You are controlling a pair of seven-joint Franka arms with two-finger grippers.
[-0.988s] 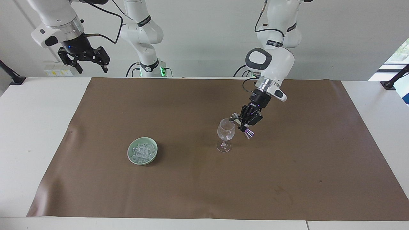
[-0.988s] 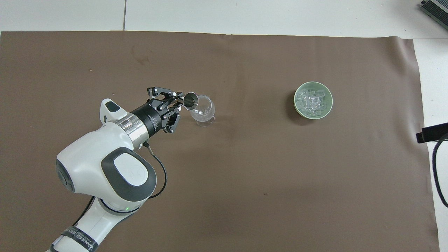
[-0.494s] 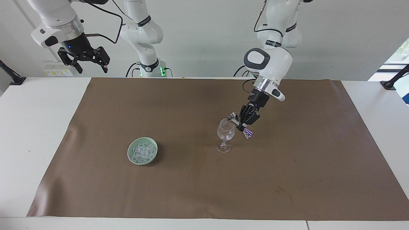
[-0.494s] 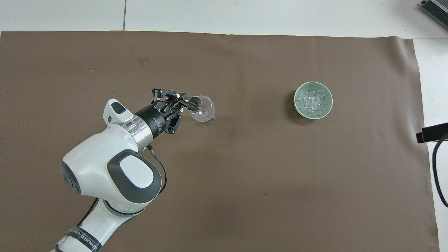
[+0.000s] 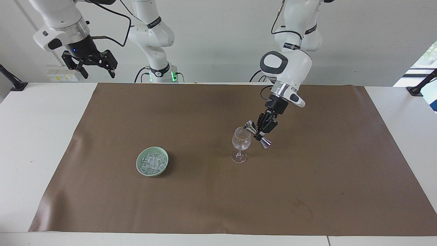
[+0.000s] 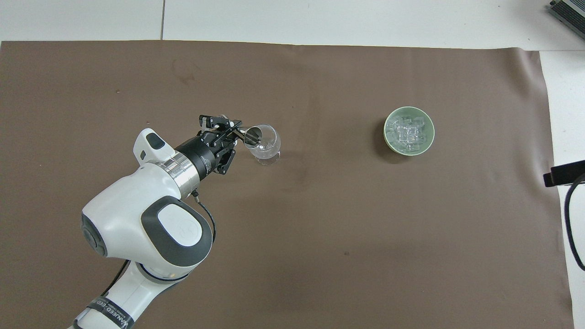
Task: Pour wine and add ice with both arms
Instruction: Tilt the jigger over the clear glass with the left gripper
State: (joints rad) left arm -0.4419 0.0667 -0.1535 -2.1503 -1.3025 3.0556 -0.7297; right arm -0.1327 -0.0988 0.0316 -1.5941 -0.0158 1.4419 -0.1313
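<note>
My left gripper point(image 5: 260, 134) point(image 6: 234, 133) is shut on the steel jigger point(image 5: 258, 134) point(image 6: 249, 135) and holds it tipped, its mouth over the rim of the clear stemmed wine glass point(image 5: 240, 143) point(image 6: 266, 145). The glass stands upright on the brown mat. No liquid can be made out. The ice point(image 5: 152, 162) point(image 6: 408, 132) is a heap of clear cubes in a pale green bowl point(image 5: 139, 168) point(image 6: 388, 140), toward the right arm's end of the table. My right gripper point(image 5: 92, 66) waits open and empty, raised high above that end near the robots' edge.
A brown mat point(image 5: 218, 198) point(image 6: 320, 228) covers most of the white table point(image 5: 30, 136). A black clamp point(image 5: 13, 83) and another one point(image 5: 420, 87) stand at the table's ends. A black bracket with cable point(image 6: 564, 173) sits at the right arm's end.
My left gripper has tipped the jigger further over the glass rim. The right arm has not moved.
</note>
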